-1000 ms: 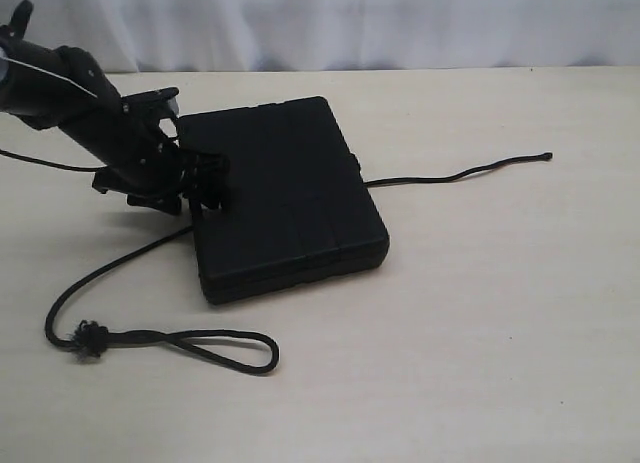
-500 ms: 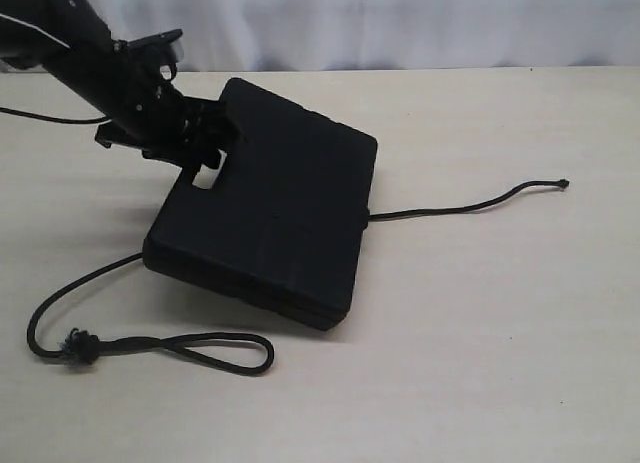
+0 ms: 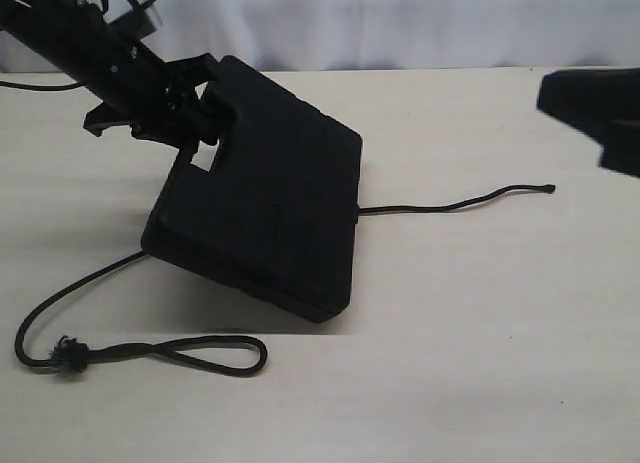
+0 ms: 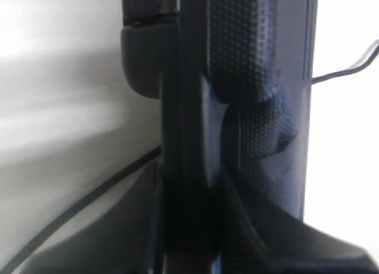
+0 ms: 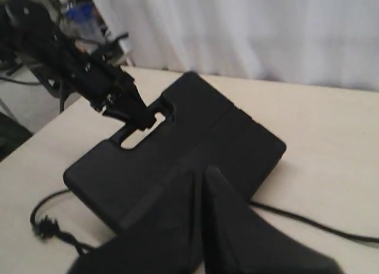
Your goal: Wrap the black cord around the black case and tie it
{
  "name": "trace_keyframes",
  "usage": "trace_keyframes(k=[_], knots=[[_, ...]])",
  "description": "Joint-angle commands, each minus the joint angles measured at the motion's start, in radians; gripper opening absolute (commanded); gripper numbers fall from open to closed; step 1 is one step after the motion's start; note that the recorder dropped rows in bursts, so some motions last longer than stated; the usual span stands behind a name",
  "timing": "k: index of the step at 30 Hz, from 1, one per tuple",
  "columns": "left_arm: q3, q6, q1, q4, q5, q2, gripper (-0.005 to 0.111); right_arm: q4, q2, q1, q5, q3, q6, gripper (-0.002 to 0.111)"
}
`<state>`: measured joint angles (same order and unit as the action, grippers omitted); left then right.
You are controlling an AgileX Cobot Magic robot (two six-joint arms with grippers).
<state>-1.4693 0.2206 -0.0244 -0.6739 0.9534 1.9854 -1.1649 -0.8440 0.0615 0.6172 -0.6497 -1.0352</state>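
Left gripper [image 3: 195,98]: fingers are clamped on the handle bar of the black case [image 3: 265,198], beside the cut-out slot; in the left wrist view the pads are seen pressed flat on the plastic
Black case: held tilted, handle end raised off the desk [image 3: 480,363], far lower edge resting on it
Black cord [image 3: 150,348]: laid on the desk, passing under the case; a loop and frayed knot are seen near the front left, the knotted tip lies well to the right
Right gripper [image 5: 204,226]: seen at the right edge, away from cord and case; its fingers are nearly closed, with nothing between them
Step in hand: the case is judged to be lifted so the cord can be passed around it
Next move: the free cord on the right is to be picked up by the right arm and drawn over the lid, while the tilt is kept
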Motion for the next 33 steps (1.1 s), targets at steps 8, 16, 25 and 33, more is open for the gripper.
trace_keyframes(k=[8,16,25,33], knots=[[-0.014,-0.016,0.0,-0.136,0.006,-0.019,0.0,1.204,-0.281,0.589,-0.401,-0.036,0.82,0.004],[-0.014,-0.016,0.0,-0.213,-0.005,-0.019,0.0,2.258,-0.401,0.717,0.087,-0.075,1.828,0.004],[-0.014,-0.016,0.0,-0.306,0.004,-0.019,0.0,2.877,-0.407,0.923,-0.019,0.072,2.623,0.004],[-0.014,-0.016,0.0,-0.363,-0.004,-0.019,0.0,2.909,-0.531,1.163,0.302,0.18,2.992,0.004]])
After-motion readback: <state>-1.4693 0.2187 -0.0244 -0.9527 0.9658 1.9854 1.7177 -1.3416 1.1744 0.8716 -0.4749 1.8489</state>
